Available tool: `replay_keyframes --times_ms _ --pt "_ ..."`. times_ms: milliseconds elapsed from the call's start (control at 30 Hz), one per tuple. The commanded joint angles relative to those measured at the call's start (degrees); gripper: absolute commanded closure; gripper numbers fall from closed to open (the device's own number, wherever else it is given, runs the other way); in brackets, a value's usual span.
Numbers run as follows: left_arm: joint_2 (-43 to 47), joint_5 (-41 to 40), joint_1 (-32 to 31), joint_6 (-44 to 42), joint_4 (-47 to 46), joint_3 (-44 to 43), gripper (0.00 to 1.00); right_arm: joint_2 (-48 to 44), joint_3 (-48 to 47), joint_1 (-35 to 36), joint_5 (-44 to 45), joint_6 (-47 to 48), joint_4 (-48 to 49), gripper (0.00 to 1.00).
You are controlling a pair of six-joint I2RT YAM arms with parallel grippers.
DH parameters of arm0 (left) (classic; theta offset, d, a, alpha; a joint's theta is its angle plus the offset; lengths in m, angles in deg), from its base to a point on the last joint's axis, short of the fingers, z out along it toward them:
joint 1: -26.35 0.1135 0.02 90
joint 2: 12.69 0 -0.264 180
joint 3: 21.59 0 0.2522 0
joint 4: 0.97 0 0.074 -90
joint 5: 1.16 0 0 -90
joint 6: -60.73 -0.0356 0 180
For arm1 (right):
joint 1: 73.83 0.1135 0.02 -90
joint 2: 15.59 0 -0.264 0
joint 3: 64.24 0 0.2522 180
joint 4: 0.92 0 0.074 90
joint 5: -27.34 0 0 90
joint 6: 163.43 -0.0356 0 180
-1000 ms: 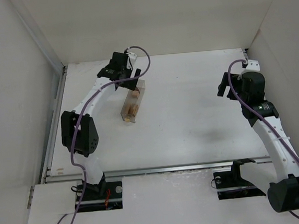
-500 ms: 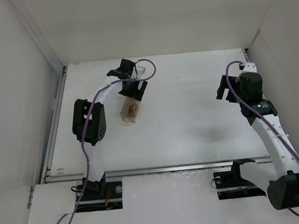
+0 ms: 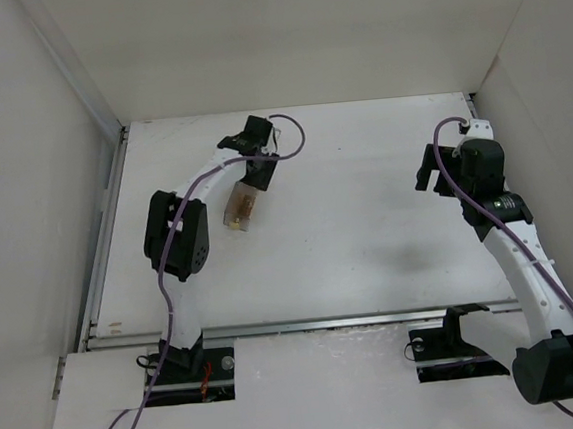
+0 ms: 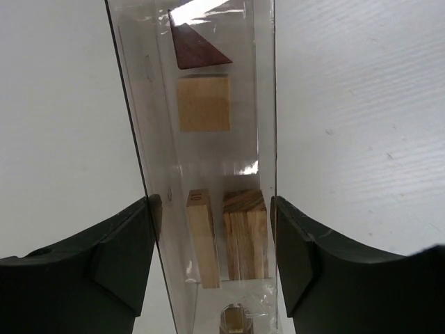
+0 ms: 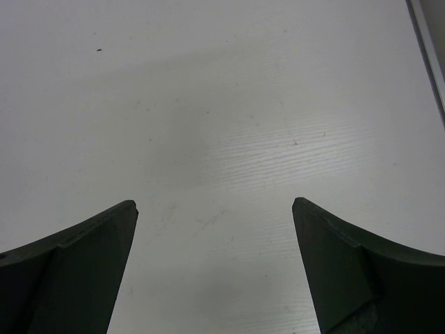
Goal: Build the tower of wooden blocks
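Observation:
No wood block tower is in view; loose wooden blocks lie inside a clear plastic box (image 3: 240, 211) at the table's back left. In the left wrist view the box (image 4: 208, 167) holds a dark reddish triangular block (image 4: 195, 50), a tan square block (image 4: 204, 103), a tan bar (image 4: 203, 240) and a striped block (image 4: 245, 233). My left gripper (image 3: 255, 173) straddles the box's far end, and both fingers of that gripper (image 4: 214, 209) press on its side walls. My right gripper (image 3: 426, 174) hovers open over bare table at the right, with nothing between the jaws of that gripper (image 5: 214, 203).
White walls enclose the table on the left, back and right. A metal rail (image 3: 107, 230) runs along the table's left edge. The right wrist view shows the table's right edge strip (image 5: 430, 56).
My left gripper has moved down over the box's far end and closed its jaws onto the box walls; the box looks shorter from above. The right arm has barely moved.

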State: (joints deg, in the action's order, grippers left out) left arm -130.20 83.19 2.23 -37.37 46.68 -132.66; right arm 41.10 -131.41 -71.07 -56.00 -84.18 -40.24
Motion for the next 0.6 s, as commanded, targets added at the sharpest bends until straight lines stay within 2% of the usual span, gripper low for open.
replay_keyframes --times_ms 0,67,100,200,433,533,567 --pt "5.98 -22.99 -7.22 -1.03 -5.13 1.94 1.0 -1.14 0.23 0.57 0.12 -0.24 0.6 0.01" --pt "6.51 -33.32 -10.93 -6.82 -13.9 7.98 1.0 -1.14 0.23 0.57 0.11 -0.24 0.6 0.01" --pt "7.2 -40.94 -13.82 -9.45 -17.24 9.85 1.0 -1.14 0.23 0.57 0.11 -0.24 0.6 0.01" --pt "7.21 -46.02 -16.39 -15.28 -24.3 12.42 1.0 -1.14 0.23 0.57 0.11 -0.24 0.6 0.01" --pt "5.37 -46.56 -19.04 -14.06 -22.21 10.58 1.0 -2.89 0.23 1.1 1.25 -0.24 0.07 0.01" --pt "5.37 -41.83 -19.04 -10.64 -16.86 6.29 1.0 -2.9 0.23 1.1 1.25 -0.24 -0.45 0.01" --pt "6.84 -35.63 -17.29 -6.71 -14.92 4.87 1.0 -2.9 0.23 1.1 0.65 -0.24 -0.45 0.01"
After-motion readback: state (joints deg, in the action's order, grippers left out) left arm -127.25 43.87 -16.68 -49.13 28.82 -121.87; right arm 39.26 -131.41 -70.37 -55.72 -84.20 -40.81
